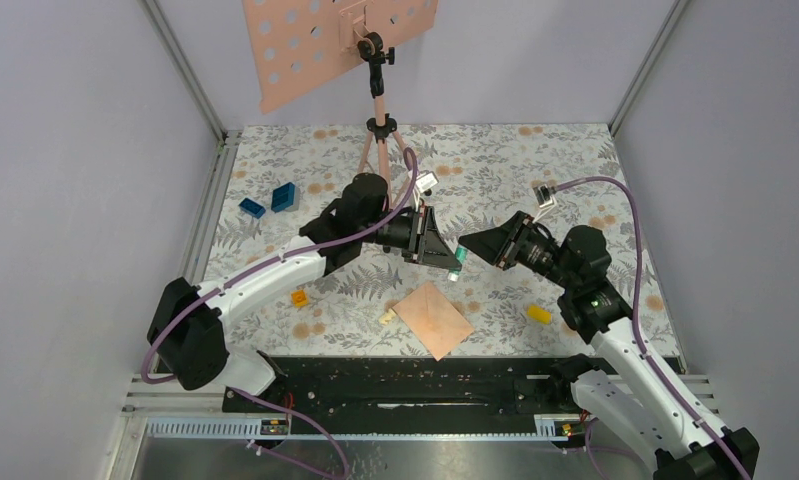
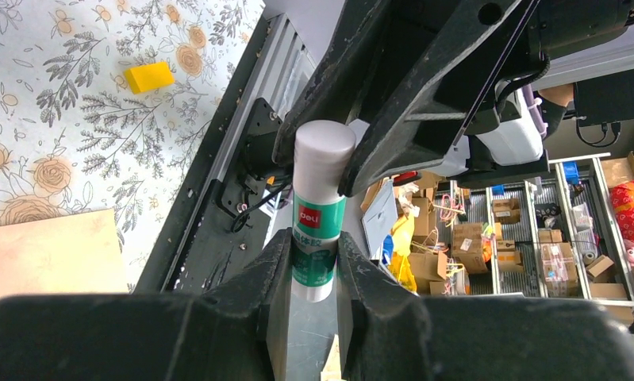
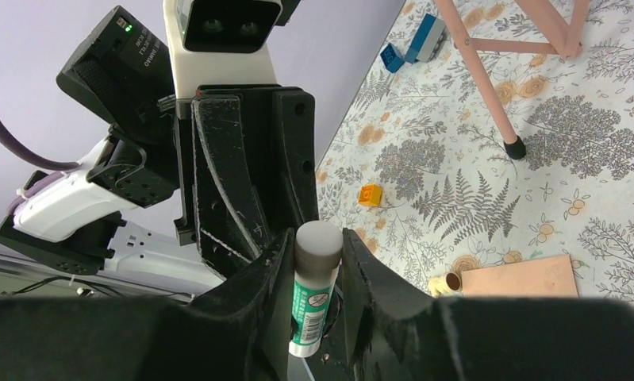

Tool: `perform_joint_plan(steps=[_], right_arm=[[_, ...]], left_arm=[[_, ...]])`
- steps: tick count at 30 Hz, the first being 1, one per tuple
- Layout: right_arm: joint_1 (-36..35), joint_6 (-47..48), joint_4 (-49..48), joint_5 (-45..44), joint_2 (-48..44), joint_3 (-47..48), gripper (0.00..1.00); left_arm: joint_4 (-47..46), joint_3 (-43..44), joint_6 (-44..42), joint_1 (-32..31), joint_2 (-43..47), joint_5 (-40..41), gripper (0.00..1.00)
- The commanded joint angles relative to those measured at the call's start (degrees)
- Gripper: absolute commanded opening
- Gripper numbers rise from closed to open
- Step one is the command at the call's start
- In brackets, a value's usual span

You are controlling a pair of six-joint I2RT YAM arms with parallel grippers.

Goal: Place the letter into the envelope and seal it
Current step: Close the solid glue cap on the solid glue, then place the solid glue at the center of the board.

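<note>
The peach envelope lies flat on the floral mat near the front edge, its flap side down as far as I can tell; it also shows in the left wrist view and the right wrist view. The letter is out of view. Above the mat, both grippers meet on a green-labelled glue stick. My left gripper is shut on its green body. My right gripper is shut on its grey cap end.
A pink tripod with a perforated pink plate stands at the back. Two blue blocks lie back left, an orange block and a small cream roll left of the envelope, a yellow block to its right.
</note>
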State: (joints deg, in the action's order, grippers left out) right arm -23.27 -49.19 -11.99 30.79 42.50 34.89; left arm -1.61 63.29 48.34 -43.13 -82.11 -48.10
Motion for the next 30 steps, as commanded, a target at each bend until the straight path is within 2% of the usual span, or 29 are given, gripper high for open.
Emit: perform_joint_plan(steps=[1,6,7,8,9,13,17,19,25,27,30], right_arm=[[-4.57,0.1,5.26,15.54,-1.17,-1.44,0.0],[-4.52,0.93,6.2,13.58,-1.31,-0.4,0.0],[-4.51,1.39,7.12,12.38,-1.16,0.75,0.08],[-4.51,2.27,8.64,11.0,-0.97,1.82,0.32],[-4.51,3.44,10.25,9.23,-0.93,3.02,0.48],[-4.46,7.7,16.89,-6.2,-3.94,7.09,0.97],[-4.42,11.27,22.66,-21.11,-8.32,10.78,0.99],[-4.36,14.1,30.27,-28.5,-9.82,13.21,1.0],[-4.41,16.46,54.07,-57.42,-9.68,19.12,0.99],[-4.41,16.61,58.73,-60.89,-8.1,20.27,1.0],[-4.41,16.97,60.76,-59.43,-6.53,20.37,0.99]], left_arm=[[-9.06,6.87,-0.9,6.26,1.57,12.82,0.0],[-8.51,7.38,-1.06,6.32,0.46,10.0,0.0],[-7.64,7.25,-1.4,6.31,0.27,9.09,0.0],[-6.58,7.09,-1.85,6.39,0.23,8.53,0.0],[-4.97,6.85,-2.68,6.36,0.37,8.47,0.0],[3.05,5.98,-8.31,6.33,1.09,9.53,0.0],[6.65,4.9,-9.57,6.28,-0.34,9.22,0.0],[6.38,3.41,-8.71,6.06,-1.38,9.88,0.0],[12.79,3.08,-9.69,3.06,-7.51,22.45,0.0],[13.02,3.48,-9.07,1.71,-11.08,27.5,0.0],[11.54,4.69,-8.66,0.61,-17.15,32.09,0.0]])
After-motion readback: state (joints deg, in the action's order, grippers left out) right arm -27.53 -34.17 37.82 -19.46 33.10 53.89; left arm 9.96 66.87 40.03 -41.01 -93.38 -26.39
